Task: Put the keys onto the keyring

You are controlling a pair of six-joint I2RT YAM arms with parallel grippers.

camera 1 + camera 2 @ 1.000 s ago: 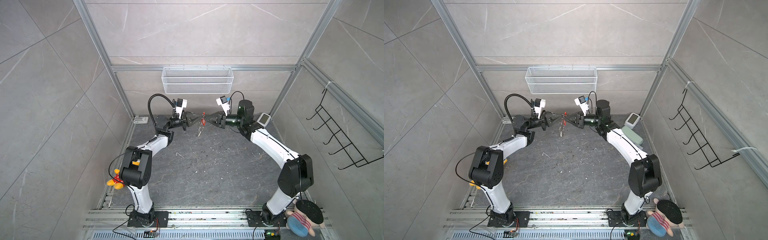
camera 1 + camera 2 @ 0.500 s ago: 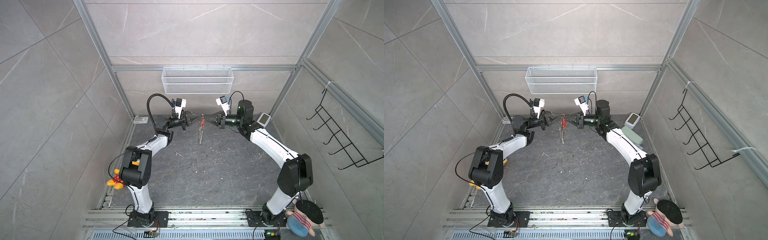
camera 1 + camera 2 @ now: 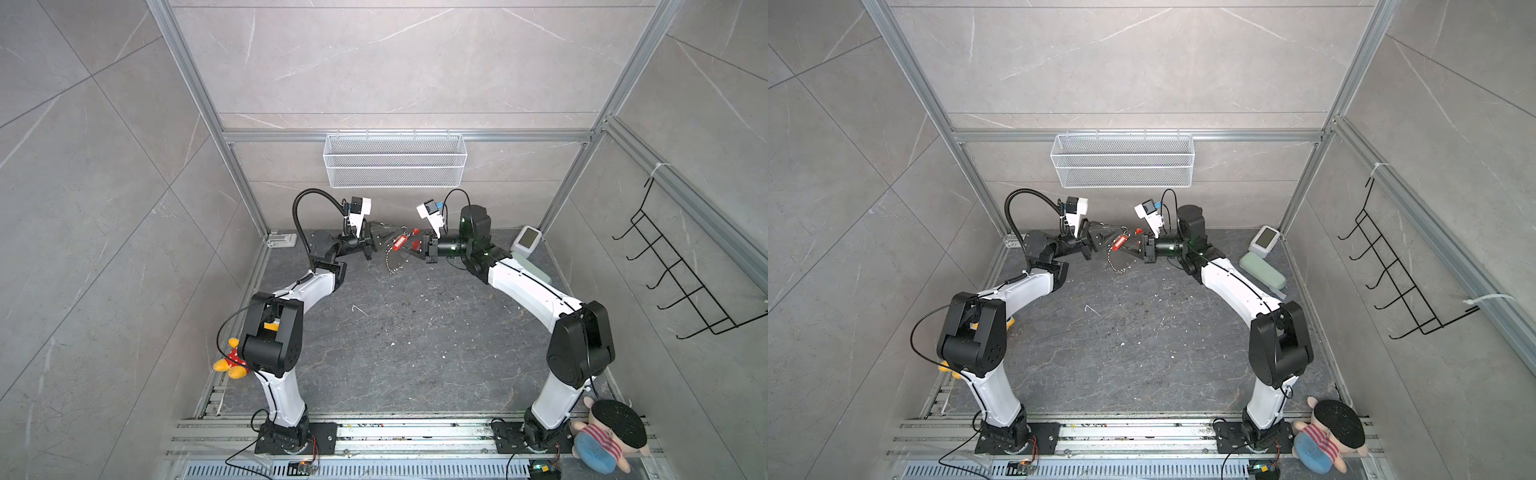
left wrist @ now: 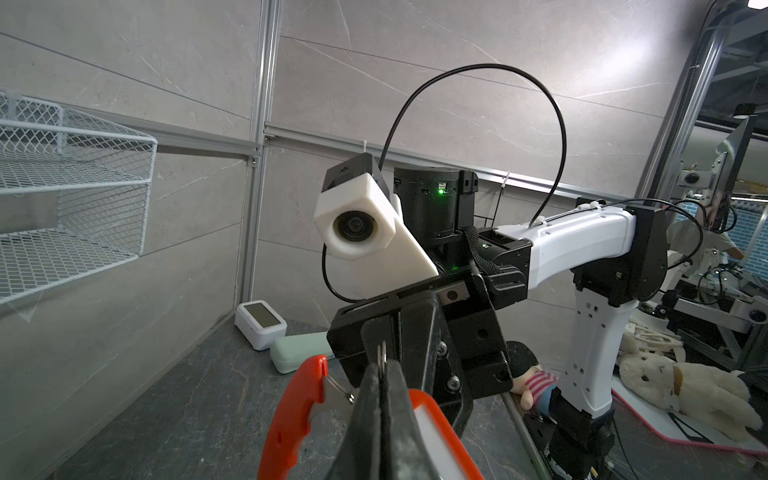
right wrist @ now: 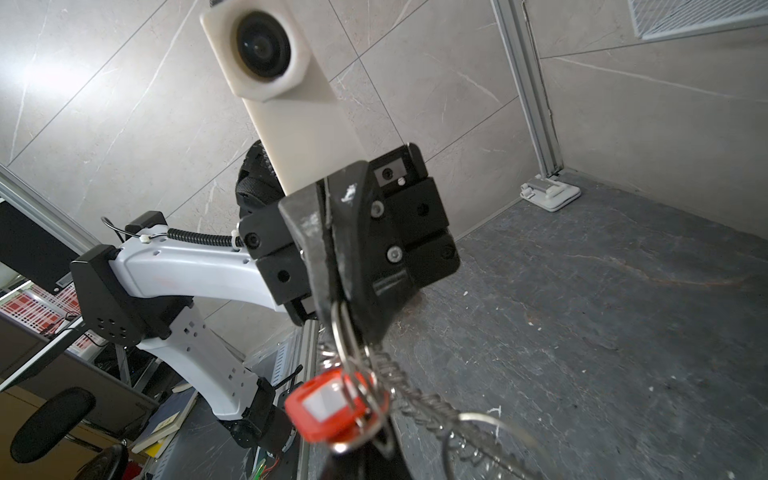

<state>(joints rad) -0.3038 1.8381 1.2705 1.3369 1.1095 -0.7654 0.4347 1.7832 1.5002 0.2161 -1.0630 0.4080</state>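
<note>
While both arms meet in the air over the far end of the dark grey stone counter (image 3: 395, 353), we see the left tool (image 4: 381, 374) clenched. Its two black fingers press flat together, with the edge of a thin silver loop caught between their tips. In the right wrist view that loop looks to be one of the many that fringe the large grey hoop-shaped keyring (image 5: 419, 405), which hangs down from the left tool.

The small red rectangular plastic tag of the keys (image 5: 328, 407), its white label window showing, sits close against the left tool's tips. It touches the silver loops, but we cannot tell whether it is threaded onto one. The keyring's curved red strip (image 4: 291, 415) bends alongside the left tool's fingers.

The right tool (image 3: 411, 246) points straight at the left one and is likewise clenched, its tips just beside the tag. We cannot tell whether it pinches the tag or a loop. In both top views the tag lies between the two tools.
</note>
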